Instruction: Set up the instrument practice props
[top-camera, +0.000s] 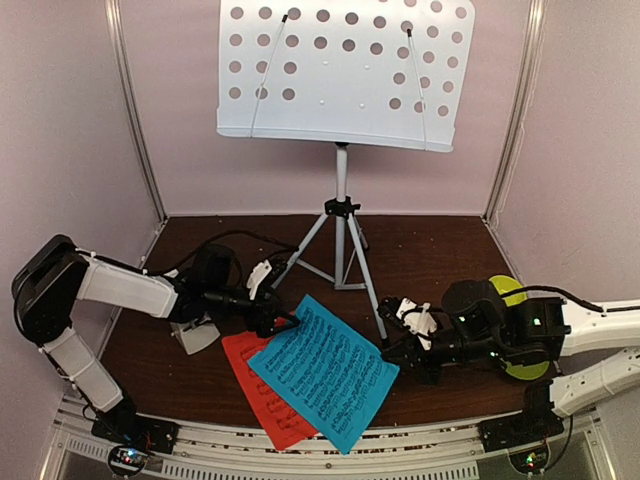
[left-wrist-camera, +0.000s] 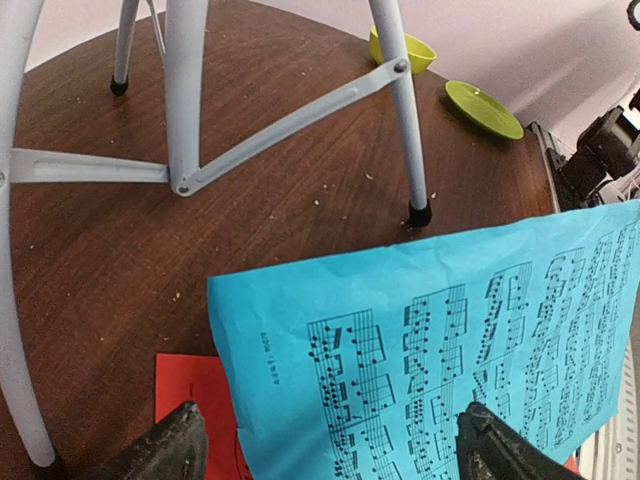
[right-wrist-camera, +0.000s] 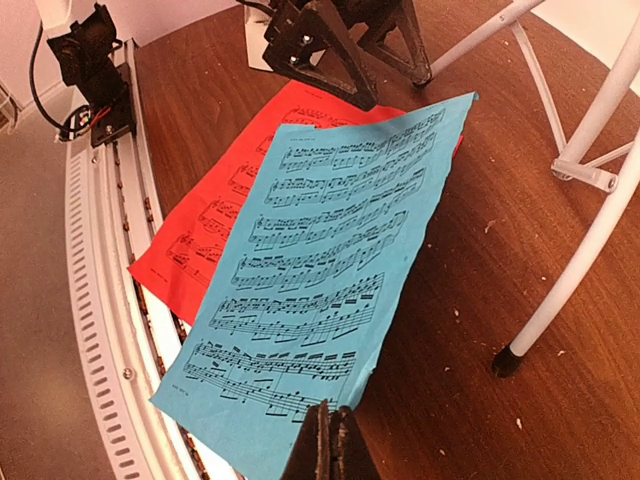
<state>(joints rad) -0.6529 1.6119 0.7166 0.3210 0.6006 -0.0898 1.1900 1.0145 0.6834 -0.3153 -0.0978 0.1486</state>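
Right gripper (right-wrist-camera: 329, 420), lowest in its wrist view, has its jaws pressed together on one corner of the blue music sheet (right-wrist-camera: 320, 260), holding that corner up off the dark wood-grain tabletop (right-wrist-camera: 480, 250) so the paper slopes. The sheet's long axis runs slantwise, from the left gripper (left-wrist-camera: 335, 432) at its far short edge toward the near right of the table. The left gripper's jaws stand wide apart over that edge, gripping nothing.

Black staves of notes cross the sheet's width. A short line of small print runs along one margin, too blurred to read.

Beneath the blue page, partly covered, a red music sheet (right-wrist-camera: 215, 225) with the same kind of printed notation lies flat, its near corner reaching past the tabletop's edge over the white rail.

At the back stands the music stand: a white desk (top-camera: 340, 70) pierced with round holes and crossed by two thin wire page holders, facing the arms. It rides an upright column on a grey tubular tripod (top-camera: 341, 230) with black feet.

A small white metronome (top-camera: 197, 336) sits half-hidden under the left arm, its shape hard to make out. Two lime-green round dishes (left-wrist-camera: 483, 108) lie at the far right.
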